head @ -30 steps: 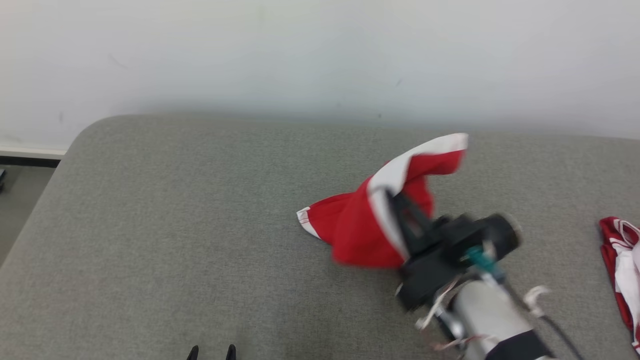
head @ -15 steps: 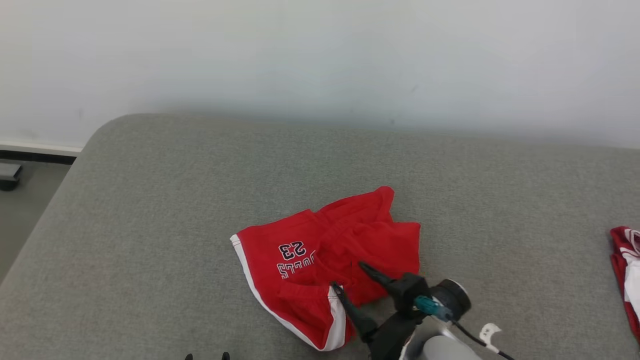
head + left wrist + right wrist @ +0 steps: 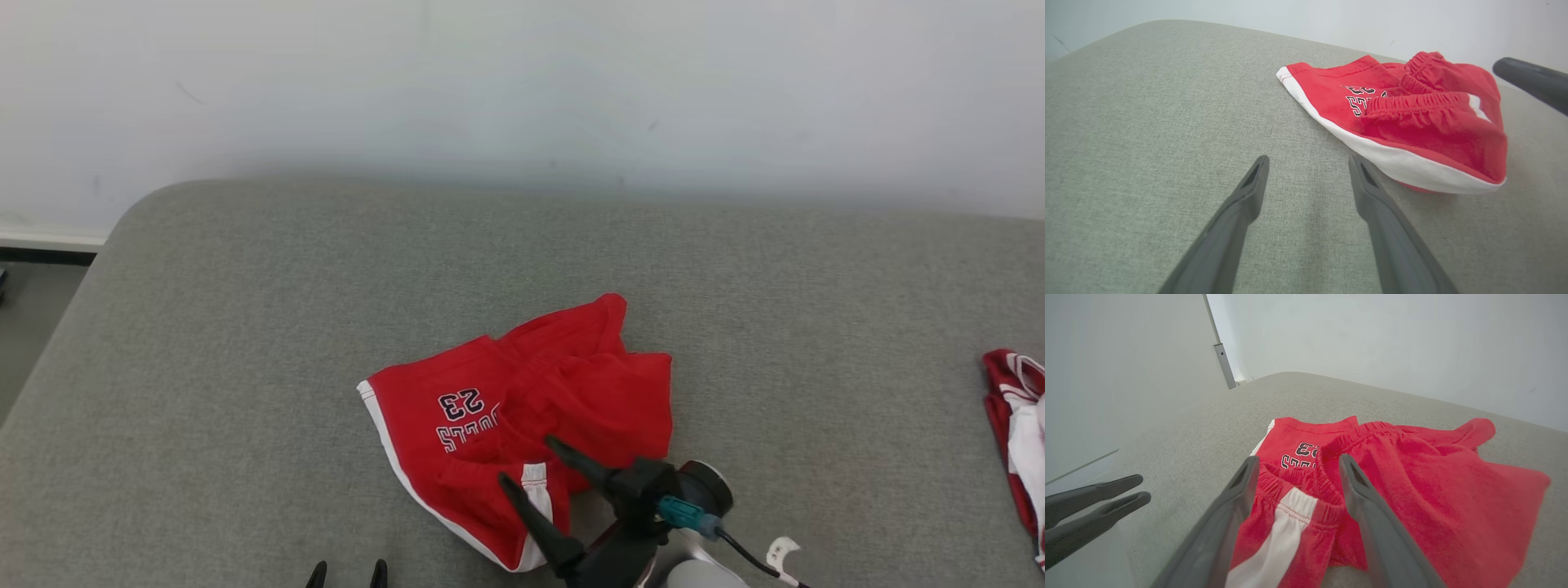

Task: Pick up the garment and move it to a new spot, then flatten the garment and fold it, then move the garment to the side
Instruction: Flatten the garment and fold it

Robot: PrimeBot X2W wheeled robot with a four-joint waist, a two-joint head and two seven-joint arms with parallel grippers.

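The garment (image 3: 531, 400) is a pair of red shorts with white side trim and the number 23. It lies crumpled on the grey padded surface (image 3: 245, 327), a little right of centre. My right gripper (image 3: 526, 460) hovers open over its near right edge, and the elastic waistband (image 3: 1327, 494) lies below and between its fingers, ungripped. Only the tips of my left gripper (image 3: 347, 567) show at the bottom edge, open and holding nothing, a short way left of the garment (image 3: 1412, 118). The left gripper (image 3: 1143, 487) also appears at the left in the right wrist view.
A second red and white piece of clothing (image 3: 1012, 425) lies at the right edge of the surface. A pale wall (image 3: 522, 82) runs along the back. The surface's rounded left edge drops to the floor (image 3: 24, 327). Bare grey padding lies left of and behind the shorts.
A second ago my right gripper held the shorts bunched up above the surface. It has opened and let go; the shorts now lie spread on the padding, and the gripper has drawn back nearer.
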